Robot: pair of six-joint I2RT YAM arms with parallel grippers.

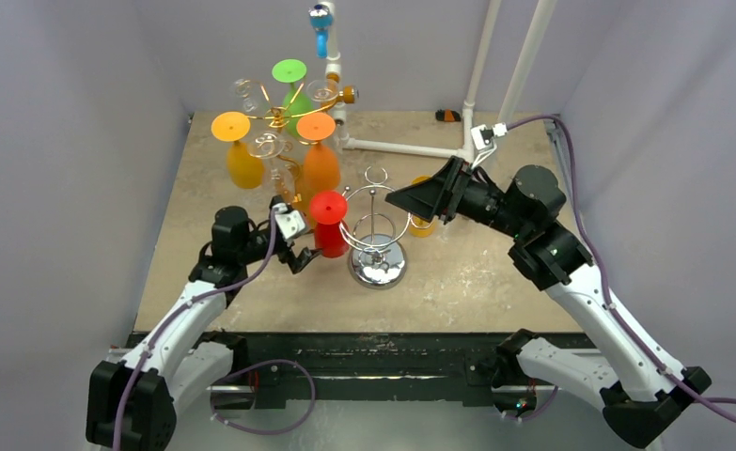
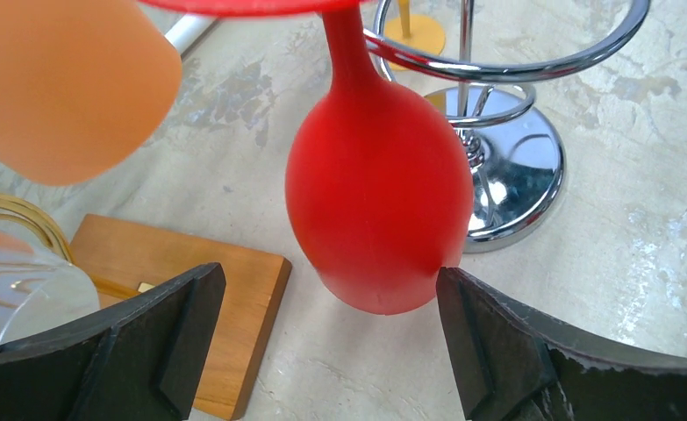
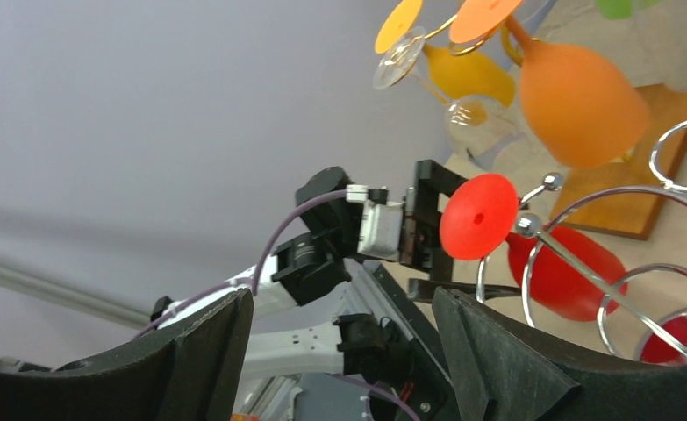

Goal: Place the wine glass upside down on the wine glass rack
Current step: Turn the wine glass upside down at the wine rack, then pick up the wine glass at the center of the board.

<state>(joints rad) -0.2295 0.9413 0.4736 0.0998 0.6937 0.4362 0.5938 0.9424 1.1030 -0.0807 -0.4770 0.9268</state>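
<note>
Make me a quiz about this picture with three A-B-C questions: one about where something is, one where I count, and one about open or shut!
1. Where is the red glass? A lying on its side; B hanging on the silver rack; C inside a box.
2. How many racks are there? A one; B four; C two.
3. The left end effector is: A open; B shut on the red glass; C out of sight.

Answers:
1 B: its stem passes through the silver rack's ring, foot on top and bowl hanging down.
2 C: there is the silver rack, and the gold rack behind it.
3 A: its fingers stand wide apart, one on each side of the red bowl.
</note>
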